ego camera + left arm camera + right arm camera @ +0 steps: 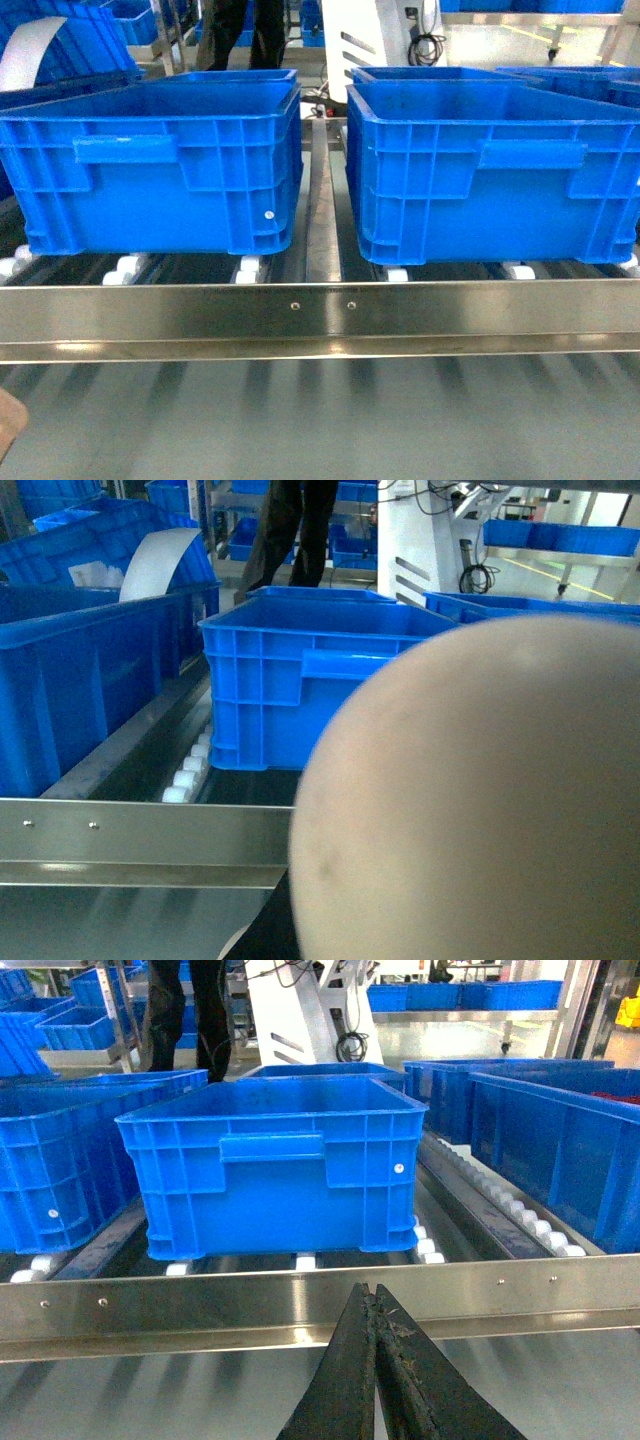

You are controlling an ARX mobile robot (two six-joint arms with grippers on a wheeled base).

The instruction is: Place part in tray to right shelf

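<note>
I face the shelf (320,310), two crates (160,160) at its front rail. The cream tray (480,800) blocks my left view; its tool is hidden. Right tool (375,1360) pinched empty. No part visible; blind, I could hit a crate.

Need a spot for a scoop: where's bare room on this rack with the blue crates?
Only slivers: the steel divider between the left crate and right crate, and the thin band of white rollers between crate fronts and the front rail. Crates crowd both lanes; their insides are hidden.
</note>
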